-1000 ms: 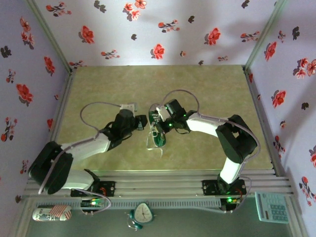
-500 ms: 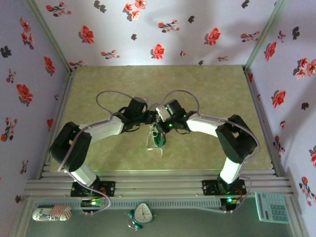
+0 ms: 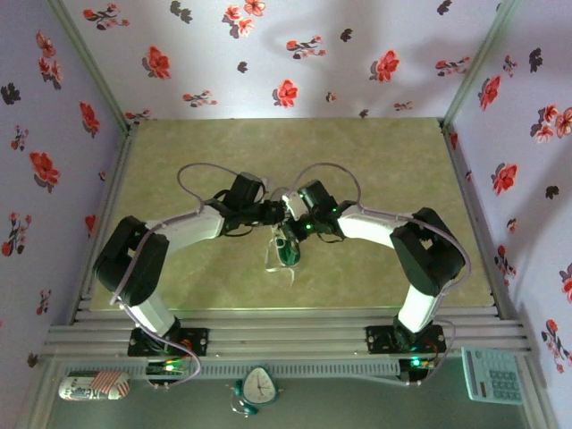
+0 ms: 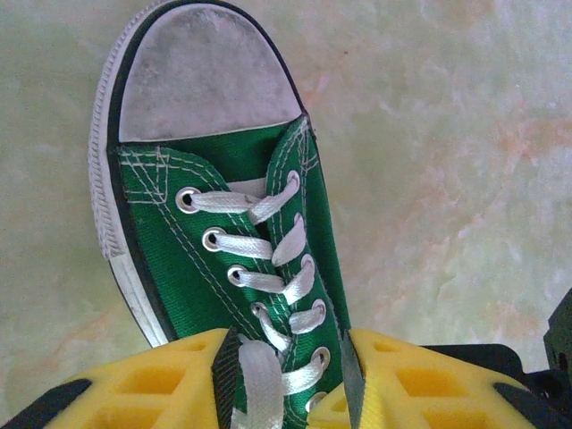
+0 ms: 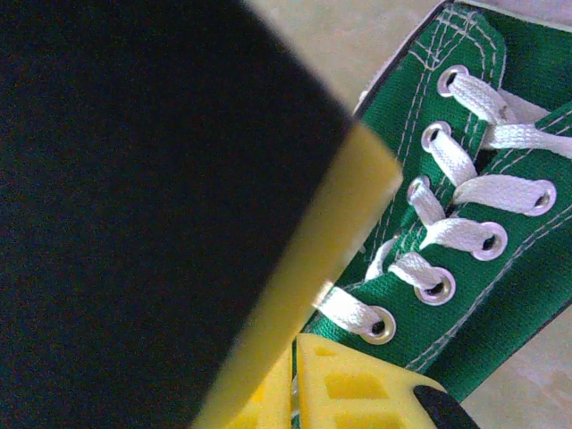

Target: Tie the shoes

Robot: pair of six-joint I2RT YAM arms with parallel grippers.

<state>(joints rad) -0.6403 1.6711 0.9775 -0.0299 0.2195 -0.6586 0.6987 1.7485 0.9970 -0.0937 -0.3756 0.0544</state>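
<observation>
It looks like you are just starting the knot. Your left gripper (image 4: 288, 362) stands partly open astride a lace (image 4: 259, 384) at the top eyelets. Your right gripper (image 5: 293, 366) is closed, on what I cannot tell. Next, pinch that strand cleanly. The sneaker (image 3: 288, 253) lies mid-table (image 3: 384, 161), long axis 12-to-6, toe seemingly at 12.

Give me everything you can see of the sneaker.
The sneaker is small, dark green canvas with white stitching, a scuffed white rubber toe cap, ribbed white sole rim and flat white laces crossed through metal eyelets. It sits sole down on the marbled table. Yellow fingers of the left gripper flank its upper lacing.
</observation>
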